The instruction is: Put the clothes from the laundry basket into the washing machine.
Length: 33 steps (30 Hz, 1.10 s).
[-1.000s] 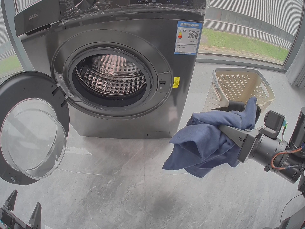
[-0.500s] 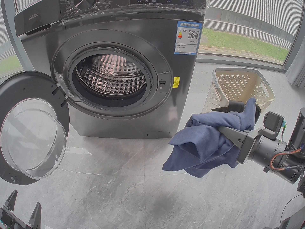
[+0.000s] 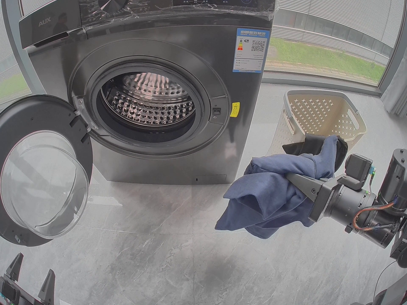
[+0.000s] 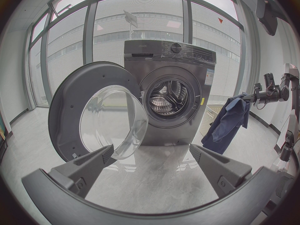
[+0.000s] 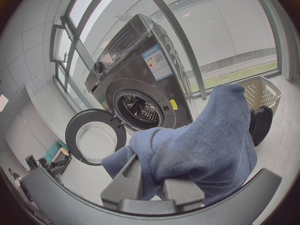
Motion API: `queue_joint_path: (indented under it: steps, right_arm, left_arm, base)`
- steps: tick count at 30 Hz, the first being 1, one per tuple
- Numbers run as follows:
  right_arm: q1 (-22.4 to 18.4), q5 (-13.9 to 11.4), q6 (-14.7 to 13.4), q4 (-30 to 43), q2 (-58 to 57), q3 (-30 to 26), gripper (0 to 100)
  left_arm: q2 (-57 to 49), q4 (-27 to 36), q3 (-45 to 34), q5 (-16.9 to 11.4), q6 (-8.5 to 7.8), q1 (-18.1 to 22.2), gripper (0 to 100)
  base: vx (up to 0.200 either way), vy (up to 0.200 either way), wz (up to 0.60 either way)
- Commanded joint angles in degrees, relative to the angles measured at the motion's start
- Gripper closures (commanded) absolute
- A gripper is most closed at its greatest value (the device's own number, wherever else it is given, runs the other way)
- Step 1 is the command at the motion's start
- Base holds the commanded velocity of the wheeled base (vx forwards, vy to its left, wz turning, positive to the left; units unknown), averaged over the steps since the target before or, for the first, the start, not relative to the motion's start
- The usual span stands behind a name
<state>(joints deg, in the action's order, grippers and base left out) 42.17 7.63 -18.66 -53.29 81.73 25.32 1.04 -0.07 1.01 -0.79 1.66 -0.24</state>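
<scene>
Hovering at the near left corner of the floor (image 3: 169,250), the left gripper (image 3: 29,280) held its jaws apart, empty. The right gripper (image 3: 293,178) clamped a blue knit garment (image 3: 267,191) in mid-air near the cream perforated plastic laundry basket (image 3: 339,102), whose rim carried a black garment (image 3: 313,145). The drum (image 3: 148,100) of the grey front-loading washing machine (image 3: 169,43) looked bare, so nothing seemed loaded yet.

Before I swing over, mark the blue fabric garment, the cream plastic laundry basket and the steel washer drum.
blue fabric garment (image 3: 263,191): head view, its bunched middle.
cream plastic laundry basket (image 3: 319,112): head view, inner perforated wall.
steel washer drum (image 3: 148,100): head view, dimpled inside wall.
</scene>
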Motion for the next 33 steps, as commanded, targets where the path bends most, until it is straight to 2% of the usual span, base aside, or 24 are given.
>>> queue_joint_path:
  steps: [1, 11, 23, 33]
  right_arm:
    - [0.02, -0.07, 0.03, -0.77, 1.86, -0.45, 100]
    - [0.02, -0.51, 0.47, -4.63, 3.35, -0.10, 100]
    - [0.99, -0.25, 0.56, -4.90, 2.83, -0.10, 100]
    - [1.34, -0.16, 0.65, -4.90, 2.83, 0.26, 100]
  left_arm:
    - [-0.77, -0.01, -1.01, 0.00, 0.01, -0.02, 0]
    - [-0.77, -0.01, -1.01, -0.09, 0.01, -0.02, 0]
    - [-0.77, -0.01, -1.01, -0.09, 0.01, -0.02, 0]
    - [-0.77, -0.01, -1.01, 0.00, 0.19, -0.02, 0]
  base:
    - [-0.200, 0.000, 0.00]
    - [-0.020, 0.000, 0.00]
    - [0.000, 0.200, 0.00]
    - [0.000, 0.000, 0.00]
